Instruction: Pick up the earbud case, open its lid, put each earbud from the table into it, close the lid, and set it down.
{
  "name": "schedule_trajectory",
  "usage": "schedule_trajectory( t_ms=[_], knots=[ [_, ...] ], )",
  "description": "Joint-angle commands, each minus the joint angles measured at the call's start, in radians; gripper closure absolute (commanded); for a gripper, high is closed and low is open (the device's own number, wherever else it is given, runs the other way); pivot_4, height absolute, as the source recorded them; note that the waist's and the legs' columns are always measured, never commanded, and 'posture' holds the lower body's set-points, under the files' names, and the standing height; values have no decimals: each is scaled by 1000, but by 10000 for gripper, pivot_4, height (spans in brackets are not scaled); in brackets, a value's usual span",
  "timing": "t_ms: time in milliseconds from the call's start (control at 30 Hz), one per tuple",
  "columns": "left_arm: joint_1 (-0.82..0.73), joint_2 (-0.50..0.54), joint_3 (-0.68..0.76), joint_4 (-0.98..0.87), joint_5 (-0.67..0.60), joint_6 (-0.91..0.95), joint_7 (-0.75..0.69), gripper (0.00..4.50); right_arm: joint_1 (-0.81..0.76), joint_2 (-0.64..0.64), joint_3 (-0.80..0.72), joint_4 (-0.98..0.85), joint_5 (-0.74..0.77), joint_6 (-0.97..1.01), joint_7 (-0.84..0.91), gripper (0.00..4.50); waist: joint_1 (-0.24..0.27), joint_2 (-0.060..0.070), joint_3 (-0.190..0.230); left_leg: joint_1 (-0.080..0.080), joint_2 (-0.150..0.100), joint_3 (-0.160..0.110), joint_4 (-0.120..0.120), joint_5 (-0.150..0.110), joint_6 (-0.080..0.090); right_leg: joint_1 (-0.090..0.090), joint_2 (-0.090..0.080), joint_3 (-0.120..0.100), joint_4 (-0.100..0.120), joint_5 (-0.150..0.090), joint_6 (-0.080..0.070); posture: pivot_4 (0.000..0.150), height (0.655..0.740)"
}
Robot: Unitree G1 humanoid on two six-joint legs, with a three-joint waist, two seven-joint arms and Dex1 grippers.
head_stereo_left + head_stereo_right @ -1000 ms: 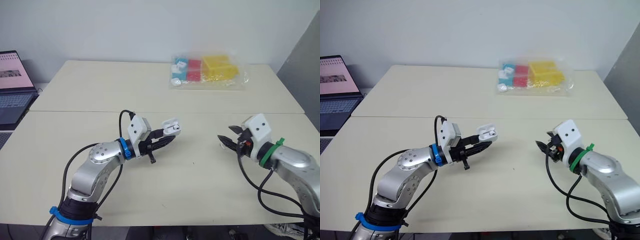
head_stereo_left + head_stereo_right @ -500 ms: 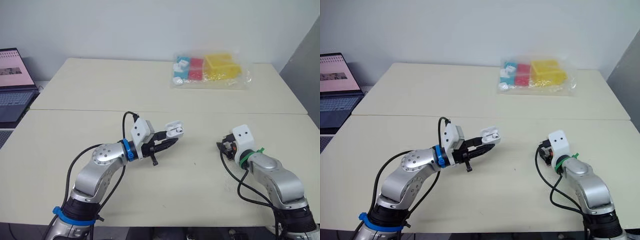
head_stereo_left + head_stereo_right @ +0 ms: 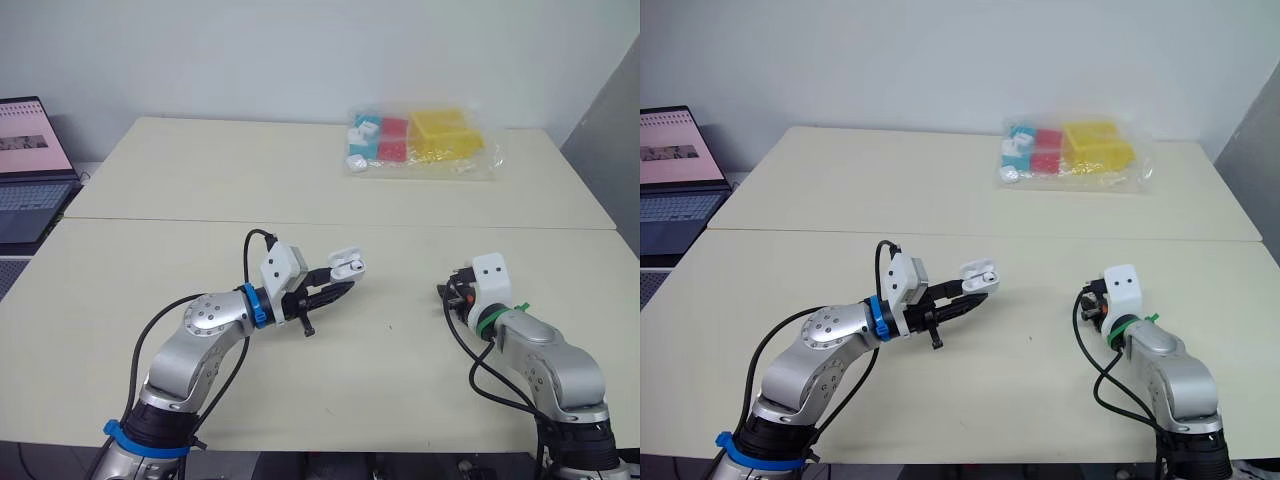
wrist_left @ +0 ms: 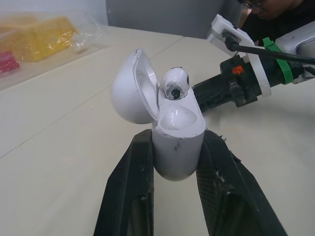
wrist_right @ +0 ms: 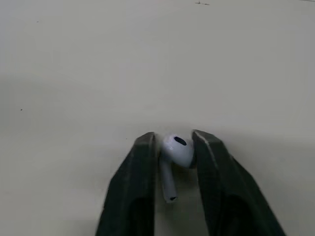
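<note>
My left gripper (image 3: 343, 281) is shut on the white earbud case (image 4: 173, 142), held a little above the table near its middle. The case's lid (image 4: 130, 88) stands open, and one earbud (image 4: 175, 83) sits in a slot. In the head views the case (image 3: 347, 266) shows at the tip of the left arm. At the right, my right gripper (image 5: 172, 147) points down at the table and is shut on a second white earbud (image 5: 175, 153), whose stem runs back between the fingers. From the head, the right gripper (image 3: 447, 294) is low over the tabletop.
A clear bag of yellow, red and blue items (image 3: 418, 140) lies at the far side of the back table. An open laptop (image 3: 28, 165) stands at the far left. A seam (image 3: 200, 221) joins the two tables.
The right arm swung down toward the table, and its gripper now shows shut on the earbud. The left arm kept the open case in nearly the same place.
</note>
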Motion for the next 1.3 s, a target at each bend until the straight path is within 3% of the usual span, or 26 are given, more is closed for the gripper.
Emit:
schedule_trajectory(
  t_ms=[33,200,400,600,833,1100,1300],
  knots=[
    [0,-6,8,-39,0,-28,6,37062,23,-42,-17,-15,30,48,55,40840,0,0,0,0,0,0,0,0,0,0,0,0,0,0,0,1500,7400],
    [10,-8,1,-51,3,-30,7,37062,-13,-169,28,-51,76,59,206,40840,-1,0,0,0,0,0,0,0,0,0,1,0,0,0,0,1500,7400],
    [32,-2,4,-66,5,-32,10,37062,29,-686,221,-75,-5,-345,811,40840,-2,4,2,0,0,0,-1,0,0,0,1,-1,-3,0,0,1500,7400],
    [66,4,16,-101,-6,-13,30,37062,2,-880,269,33,-83,-551,1044,40840,-4,4,3,0,0,1,0,0,0,0,1,0,-2,0,0,1500,7400],
    [95,15,21,-138,-10,5,42,37062,-83,-874,353,187,-207,-766,1176,40840,-3,4,3,2,0,1,0,0,0,0,1,0,0,0,0,1500,7400],
    [114,25,29,-163,-16,26,51,37062,-131,-827,382,287,-311,-862,1181,40840,-2,4,3,2,0,1,1,0,0,0,0,1,0,0,0,1500,7400],
    [120,30,30,-173,-18,37,52,37062,-127,-799,374,286,-288,-810,1215,40840,-2,4,3,4,0,1,1,0,0,2,0,1,1,0,0,1500,7400]
  ],
)
